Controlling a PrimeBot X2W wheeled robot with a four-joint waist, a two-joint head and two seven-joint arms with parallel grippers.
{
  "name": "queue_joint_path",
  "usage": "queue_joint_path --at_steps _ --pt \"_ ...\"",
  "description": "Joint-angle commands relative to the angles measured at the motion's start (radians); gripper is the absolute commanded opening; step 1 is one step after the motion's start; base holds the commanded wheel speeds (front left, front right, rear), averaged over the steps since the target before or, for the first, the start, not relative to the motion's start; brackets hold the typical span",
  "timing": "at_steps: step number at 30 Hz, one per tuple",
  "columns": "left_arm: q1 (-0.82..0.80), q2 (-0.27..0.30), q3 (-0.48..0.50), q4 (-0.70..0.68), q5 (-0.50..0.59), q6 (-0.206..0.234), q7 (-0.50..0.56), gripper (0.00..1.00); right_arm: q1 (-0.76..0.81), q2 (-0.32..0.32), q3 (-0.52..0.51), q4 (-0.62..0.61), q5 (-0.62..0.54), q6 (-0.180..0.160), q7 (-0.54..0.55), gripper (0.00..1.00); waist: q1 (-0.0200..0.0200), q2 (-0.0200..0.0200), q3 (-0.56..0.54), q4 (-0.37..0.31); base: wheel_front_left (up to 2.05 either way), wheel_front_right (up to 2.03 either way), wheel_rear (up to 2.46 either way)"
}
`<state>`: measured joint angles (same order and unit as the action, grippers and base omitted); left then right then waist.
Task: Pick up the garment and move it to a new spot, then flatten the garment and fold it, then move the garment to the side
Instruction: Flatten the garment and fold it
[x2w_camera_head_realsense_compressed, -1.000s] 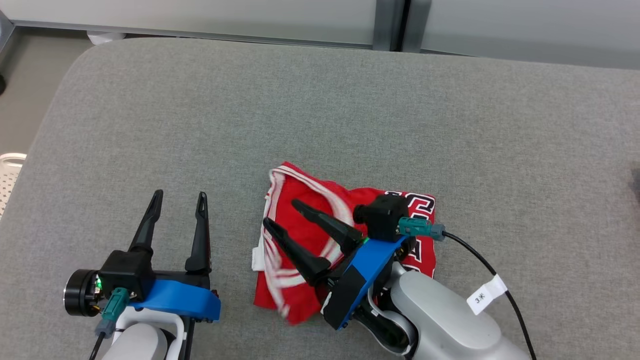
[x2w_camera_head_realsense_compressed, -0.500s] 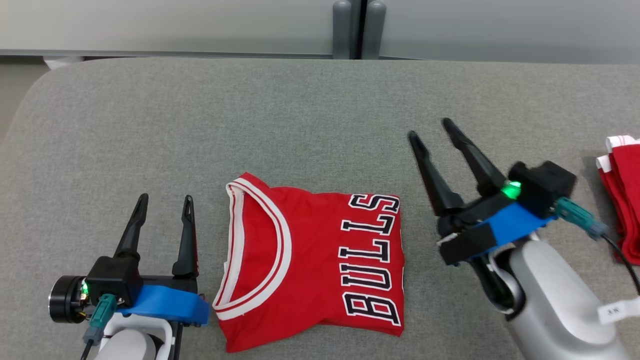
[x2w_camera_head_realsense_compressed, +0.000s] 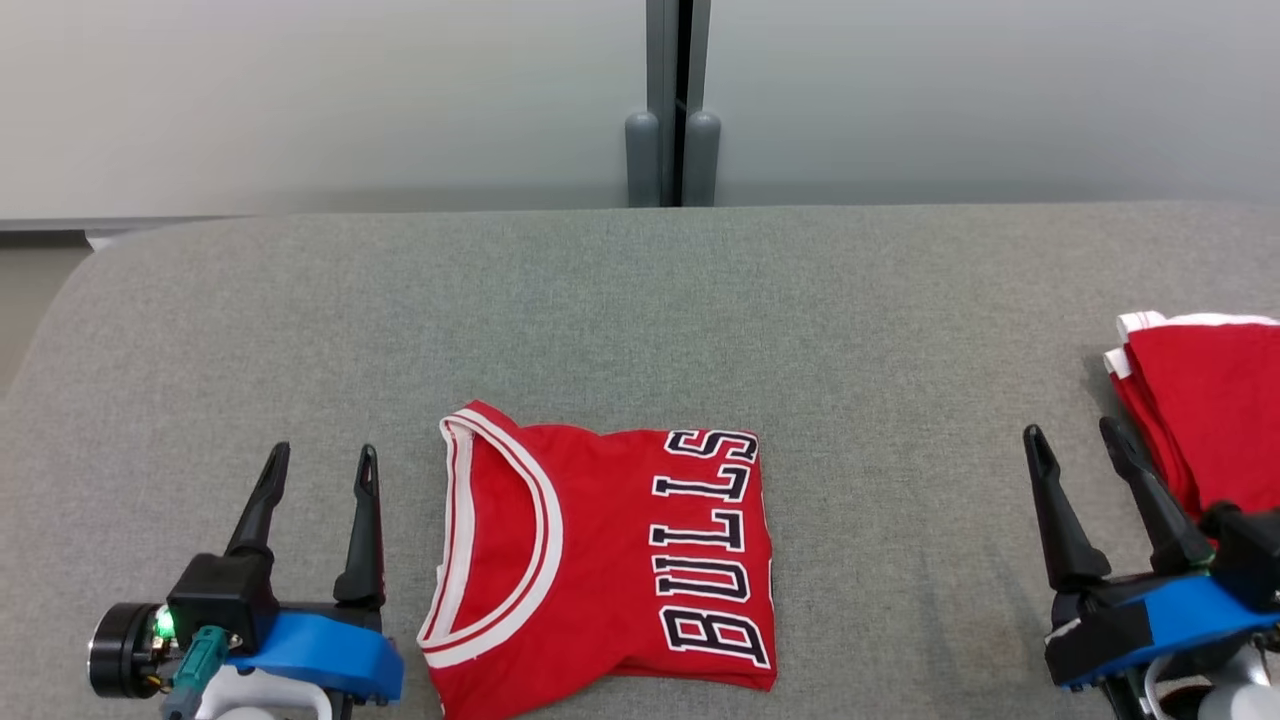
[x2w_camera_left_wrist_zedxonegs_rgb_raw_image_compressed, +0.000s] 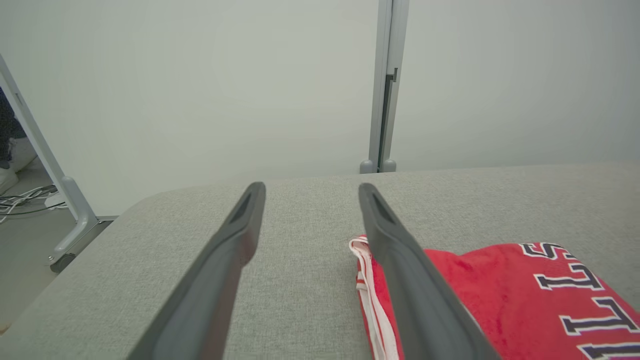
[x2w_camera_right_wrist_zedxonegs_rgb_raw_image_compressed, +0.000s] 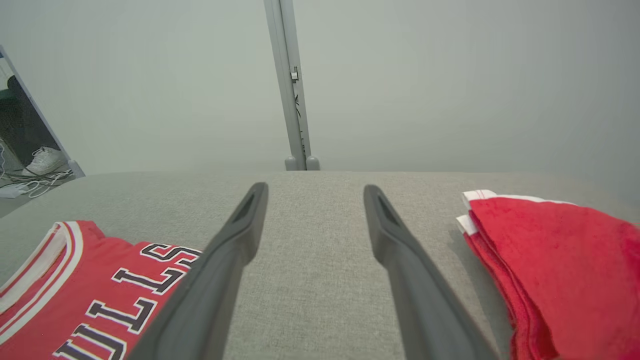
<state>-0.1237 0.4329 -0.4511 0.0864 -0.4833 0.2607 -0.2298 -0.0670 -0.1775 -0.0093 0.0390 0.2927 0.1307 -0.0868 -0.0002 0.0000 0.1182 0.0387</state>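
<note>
While both arms sit low at the near edge, fingers pointing forward, left gripper (x2w_camera_head_realsense_compressed: 324, 452) spread wide, empty, just beside the folded jersey (x2w_camera_head_realsense_compressed: 600, 560) on the grey pad (x2w_camera_head_realsense_compressed: 640, 300), right gripper (x2w_camera_head_realsense_compressed: 1071, 430) spread wide, empty, beside a red stack (x2w_camera_head_realsense_compressed: 1210, 400).

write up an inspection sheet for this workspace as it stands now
surface: grey fabric-covered table, smooth
job's things: red jersey, folded, lying flat between the hands, touched by neither
clutter: pile of red garments at the table's right edge
hands: left hand open, empty; right hand open, empty, beside the pile
cables: teal plug with its lead at the left wrist; loose cables on the floor
surroundings: pale wall panels, grey post, white shoe on the floor
</note>
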Motion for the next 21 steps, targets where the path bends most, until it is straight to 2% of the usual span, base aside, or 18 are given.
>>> queue_joint_path --at_steps 1,9,21 --pt "0.016 0.006 -0.005 0.002 -0.003 0.003 0.005 1.00 0.042 0.011 -0.020 -0.034 -0.015 0.000 0.022 1.00 0.0002 0.0000 -0.031 -0.014 0.00 0.00 0.00" --pt "0.072 0.014 -0.027 0.011 -0.011 0.002 0.017 1.00 0.178 0.053 -0.071 -0.175 -0.063 0.000 0.122 1.00 0.0002 0.0000 -0.100 -0.016 0.00 0.00 0.00" --pt "0.115 0.015 -0.028 0.041 -0.044 -0.012 0.015 1.00 0.251 0.084 -0.085 -0.270 -0.094 0.000 0.180 1.00 0.0002 0.0000 -0.136 -0.026 0.00 0.00 0.00"
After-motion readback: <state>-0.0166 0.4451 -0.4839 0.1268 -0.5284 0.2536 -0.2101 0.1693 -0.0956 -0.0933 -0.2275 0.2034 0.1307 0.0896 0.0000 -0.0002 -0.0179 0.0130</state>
